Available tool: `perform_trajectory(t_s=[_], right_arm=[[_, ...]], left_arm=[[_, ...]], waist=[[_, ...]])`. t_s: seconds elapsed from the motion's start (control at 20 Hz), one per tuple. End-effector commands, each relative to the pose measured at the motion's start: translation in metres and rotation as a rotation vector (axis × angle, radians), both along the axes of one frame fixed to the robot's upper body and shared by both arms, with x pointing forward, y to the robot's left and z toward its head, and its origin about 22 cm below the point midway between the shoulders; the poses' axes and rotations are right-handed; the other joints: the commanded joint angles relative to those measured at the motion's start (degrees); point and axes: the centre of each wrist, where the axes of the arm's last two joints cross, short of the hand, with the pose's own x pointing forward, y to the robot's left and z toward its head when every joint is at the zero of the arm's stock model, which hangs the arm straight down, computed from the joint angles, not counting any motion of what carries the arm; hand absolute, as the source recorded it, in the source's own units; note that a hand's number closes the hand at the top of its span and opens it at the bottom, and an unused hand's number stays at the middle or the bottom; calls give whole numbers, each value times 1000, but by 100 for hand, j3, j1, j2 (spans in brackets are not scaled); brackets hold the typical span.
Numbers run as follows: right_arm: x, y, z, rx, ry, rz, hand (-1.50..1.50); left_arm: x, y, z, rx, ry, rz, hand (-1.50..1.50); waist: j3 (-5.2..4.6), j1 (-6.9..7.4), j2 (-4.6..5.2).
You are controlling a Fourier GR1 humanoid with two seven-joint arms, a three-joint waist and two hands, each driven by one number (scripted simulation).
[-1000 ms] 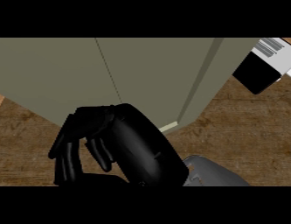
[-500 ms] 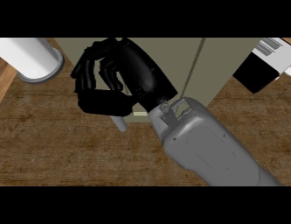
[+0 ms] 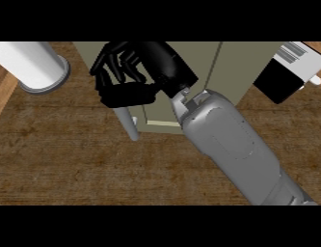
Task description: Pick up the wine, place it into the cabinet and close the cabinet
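Cabinet (image 3: 234, 62): olive-grey, the largest item; you find it at the top centre of the head view, standing on the tabletop, with a thin vertical seam down its front right of centre; a pale strip shows along its lower edge just left of the forearm; you cannot tell from this angle whether its door is fully shut or slightly ajar.

Wine: you cannot tell where it is; nothing here reads plainly as a bottle.

Tabletop (image 3: 63, 164): dark brown wood grain, filling the middle and lower view; a lighter wooden band runs along its left side.

Forearm (image 3: 227, 140): grey, the robot's right; it comes in from the lower right edge and slants up and left across the tabletop to the cabinet front.

White cylinder (image 3: 20, 60): upper left, tilted in the view, with a grey rim at its lower right end; it stands on the tabletop just beside the cabinet's left side and apart from the robot hand.

Right robot hand (image 3: 155, 65): black, lying over the left half of the cabinet front; its fingers (image 3: 124, 94) are curled inward and narrow, with nothing seen inside them.

Black-and-white box (image 3: 284, 79): upper right, tilted, a black face below a white top with dark stripes; it sits just beside the cabinet's right edge.

Handle (image 3: 131, 126): a slim grey bar, the smallest item; it hangs below the curled fingers near the cabinet's lower left corner; its upper end passes under the fingers, and you cannot tell whether they grip it.
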Motion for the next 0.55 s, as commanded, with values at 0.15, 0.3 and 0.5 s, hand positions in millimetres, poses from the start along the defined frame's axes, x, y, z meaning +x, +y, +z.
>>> perform_trajectory(t_s=[0.15, 0.3, 0.5], right_arm=[[46, -46, 1, -60, -15, -185, 150], [53, -64, 0, -23, -32, -204, 150], [59, -73, 8, -39, -33, -179, 150]], left_arm=[[21, -15, -12, -3, -5, 10, -150], [19, -17, -12, -8, 2, 2, -150], [30, -23, -23, -6, 9, 31, -150]], waist=[[28, -107, 172], [31, -51, 160], [27, -124, 177]])
